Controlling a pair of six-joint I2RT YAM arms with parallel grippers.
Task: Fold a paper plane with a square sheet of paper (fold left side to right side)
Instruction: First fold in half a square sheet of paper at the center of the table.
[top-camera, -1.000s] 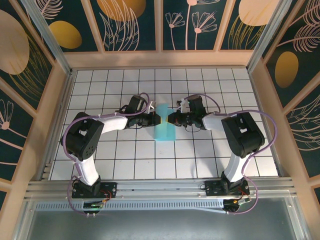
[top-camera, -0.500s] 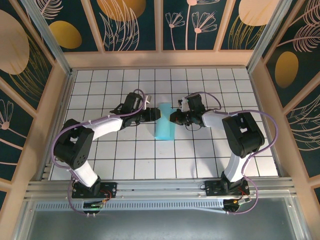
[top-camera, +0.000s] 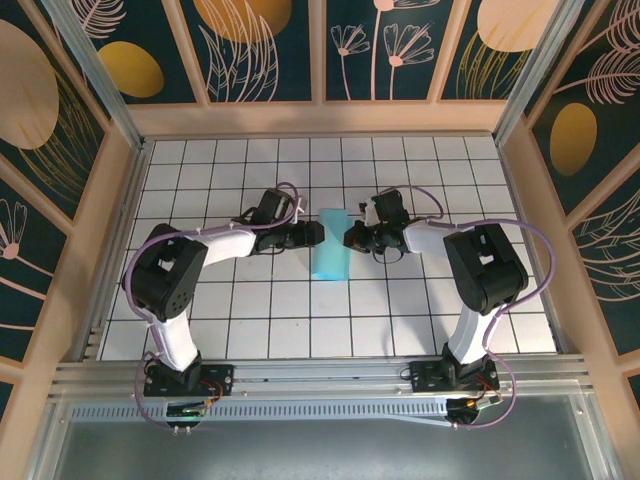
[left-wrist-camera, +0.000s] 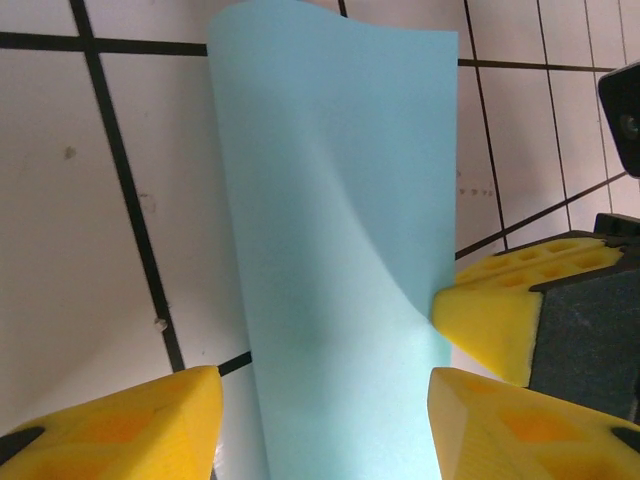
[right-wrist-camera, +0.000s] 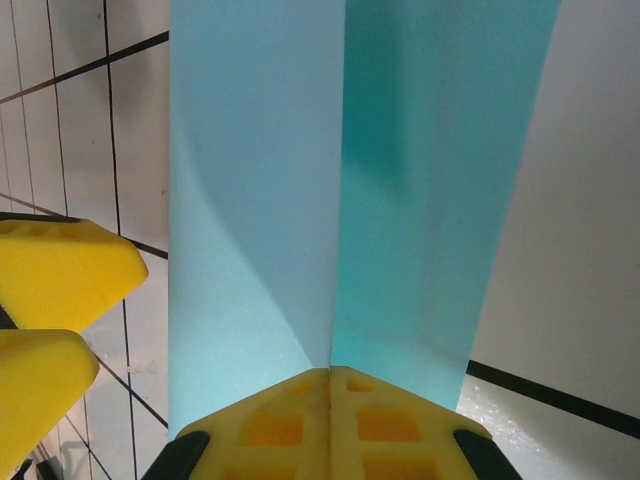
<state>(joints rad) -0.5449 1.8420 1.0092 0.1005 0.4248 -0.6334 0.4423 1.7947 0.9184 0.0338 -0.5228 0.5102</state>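
Two grippers part over a half-folded sheet: a second ago the left gripper (top-camera: 316, 233) and the right gripper (top-camera: 350, 238) were tip to tip above the middle of the square sheet of paper (top-camera: 330, 247); now they have drawn back to its opposite long edges, left and right. The paper lies near the centre of the table (top-camera: 200, 320), a little nearer the far edge than the near one. It reads as a narrow upright strip that has tilted slightly, with its left side already brought over onto its right.

The left wrist view shows the top layer bowing up in a soft curve, so the crease looks laid but not yet pressed flat, and this step seems near its end, not finished. No dart shape has formed yet.

The left jaws stand spread wide, with their yellow pads (left-wrist-camera: 130, 425) on either side of the strip's near end and gripping nothing. The right gripper's pads (right-wrist-camera: 330, 425) are pressed together at the paper's edge and appear to pinch only the upper layer there.

The count is one sheet of blue paper, two arms, two grippers and four yellow pads.
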